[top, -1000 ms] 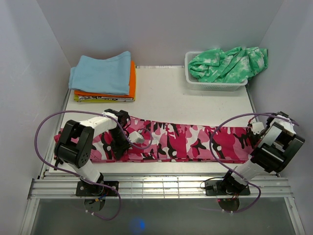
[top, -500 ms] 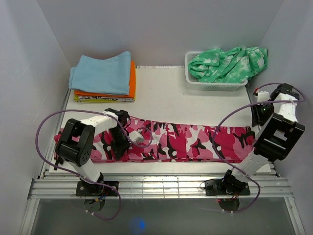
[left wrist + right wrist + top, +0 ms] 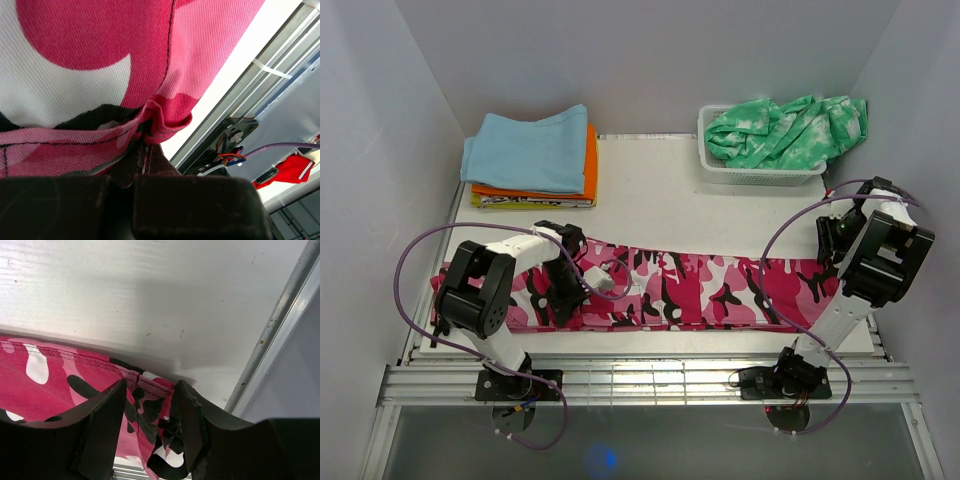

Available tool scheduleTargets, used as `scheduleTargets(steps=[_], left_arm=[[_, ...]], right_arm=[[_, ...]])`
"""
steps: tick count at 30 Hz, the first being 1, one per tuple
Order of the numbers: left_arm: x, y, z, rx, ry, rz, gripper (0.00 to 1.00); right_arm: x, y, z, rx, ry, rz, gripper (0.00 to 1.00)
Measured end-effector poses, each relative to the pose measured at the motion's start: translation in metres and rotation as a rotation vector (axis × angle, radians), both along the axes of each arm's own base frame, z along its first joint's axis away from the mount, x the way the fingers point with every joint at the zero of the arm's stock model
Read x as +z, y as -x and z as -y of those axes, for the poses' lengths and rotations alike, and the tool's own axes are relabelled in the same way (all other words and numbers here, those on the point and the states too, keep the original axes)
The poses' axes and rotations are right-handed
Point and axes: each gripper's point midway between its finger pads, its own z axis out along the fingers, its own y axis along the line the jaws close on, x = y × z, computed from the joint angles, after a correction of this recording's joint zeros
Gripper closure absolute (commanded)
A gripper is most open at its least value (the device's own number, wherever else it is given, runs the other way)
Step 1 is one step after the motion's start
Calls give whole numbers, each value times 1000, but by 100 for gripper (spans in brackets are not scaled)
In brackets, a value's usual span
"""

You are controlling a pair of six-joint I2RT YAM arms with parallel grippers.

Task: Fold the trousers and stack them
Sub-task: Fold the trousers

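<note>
Seemingly folded lengthwise; yet to fold across and stack. Pinching trousers (image 3: 690, 290) in left hand (image 3: 145, 142), right hand (image 3: 150, 410) released around hem.

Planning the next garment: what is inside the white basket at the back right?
A crumpled green-and-white tie-dye garment fills the basket and spills over its right rim. Anything beneath it is covered.

The top camera looks steeply down from behind over the whole table (image 3: 660, 200). Both wrist cameras sit close to the trousers (image 3: 700, 290) (left almost touching), shared by all views.
</note>
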Motion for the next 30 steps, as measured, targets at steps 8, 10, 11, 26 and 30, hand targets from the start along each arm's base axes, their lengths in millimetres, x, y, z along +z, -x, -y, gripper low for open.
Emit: scheduleTargets(steps=[8, 10, 11, 26, 30], left_arm=[[0, 0, 0, 0, -1, -2, 100], [0, 0, 0, 1, 0, -2, 100], [0, 0, 0, 1, 0, -2, 100], [0, 1, 0, 7, 0, 0, 100], [0, 0, 1, 22, -3, 5, 62]], right_arm=[[-2, -3, 4, -16, 19, 6, 89], [-2, -3, 4, -16, 24, 4, 92], [-2, -3, 5, -16, 27, 3, 92], [17, 14, 25, 58, 175, -4, 48], [17, 17, 32, 73, 199, -16, 2]])
